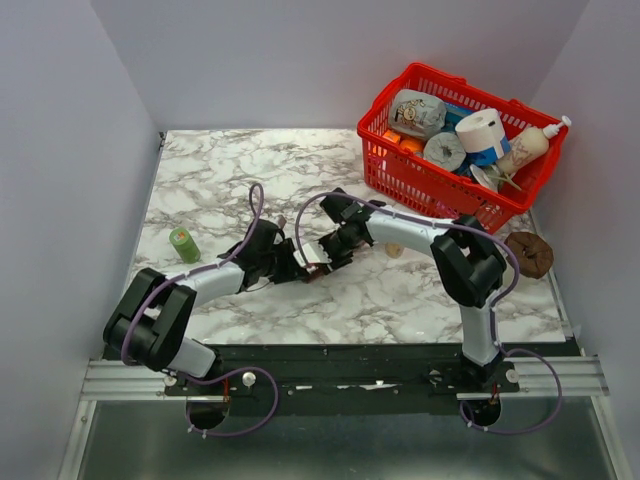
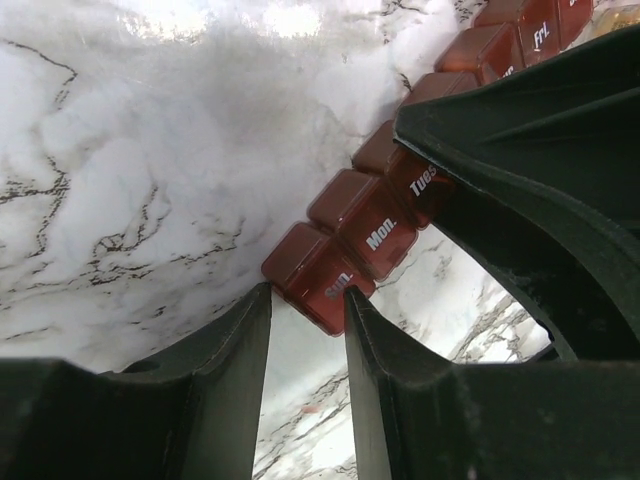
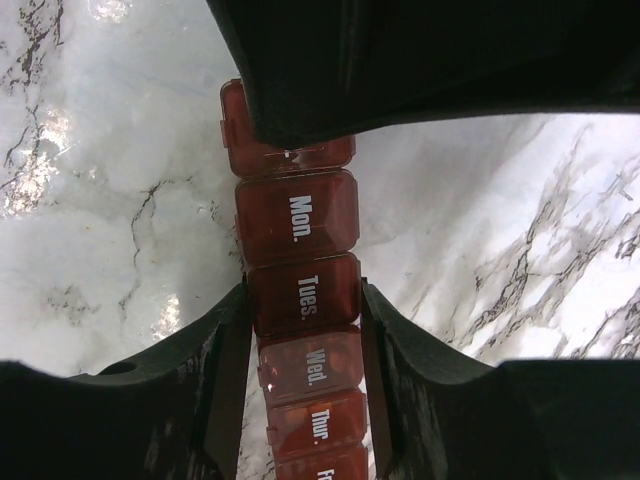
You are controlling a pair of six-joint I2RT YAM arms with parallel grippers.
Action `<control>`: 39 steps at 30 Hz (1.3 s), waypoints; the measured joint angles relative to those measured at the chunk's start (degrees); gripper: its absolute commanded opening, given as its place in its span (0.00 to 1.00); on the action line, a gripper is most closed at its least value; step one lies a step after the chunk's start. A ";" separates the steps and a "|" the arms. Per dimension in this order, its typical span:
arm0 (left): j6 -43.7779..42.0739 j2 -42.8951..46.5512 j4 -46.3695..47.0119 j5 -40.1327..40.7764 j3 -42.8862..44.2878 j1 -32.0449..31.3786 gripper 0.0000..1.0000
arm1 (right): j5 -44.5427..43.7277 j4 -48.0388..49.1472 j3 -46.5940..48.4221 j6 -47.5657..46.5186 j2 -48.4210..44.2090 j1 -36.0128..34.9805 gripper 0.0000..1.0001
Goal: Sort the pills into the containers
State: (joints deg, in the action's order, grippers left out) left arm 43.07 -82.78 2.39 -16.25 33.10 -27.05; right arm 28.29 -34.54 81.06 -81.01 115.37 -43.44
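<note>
Reddish-brown containers [image 3: 295,220] | gripped at Tues. by right end effector [image 3: 303,295]

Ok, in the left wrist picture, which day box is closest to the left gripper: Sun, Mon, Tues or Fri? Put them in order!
1. Sun cell: right at the left gripper's fingertips, at the organiser's near end.
2. Mon cell: next up the strip.
3. Tues cell: third along, toward the right.
4. Fri cell: far off at the top right.

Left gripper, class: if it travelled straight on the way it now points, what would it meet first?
Probably the Sun. cell at the end of the pill organiser, lying just ahead of the left gripper; depth is unclear.
</note>
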 measured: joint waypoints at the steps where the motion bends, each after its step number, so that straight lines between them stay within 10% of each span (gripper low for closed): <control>1: -0.22 -0.20 -0.24 0.00 0.28 0.00 0.41 | 0.04 -0.74 0.66 0.00 0.35 0.00 0.41; 39: -0.59 -2.51 1.36 -1.16 1.31 0.35 0.39 | 7.28 -20.90 17.64 4.13 9.77 3.39 0.53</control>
State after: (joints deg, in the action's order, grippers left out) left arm 42.48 -85.30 3.75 -17.41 34.41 -26.70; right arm 35.57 -55.44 98.70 -76.88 125.14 -40.05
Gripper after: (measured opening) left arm 0.394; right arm 0.507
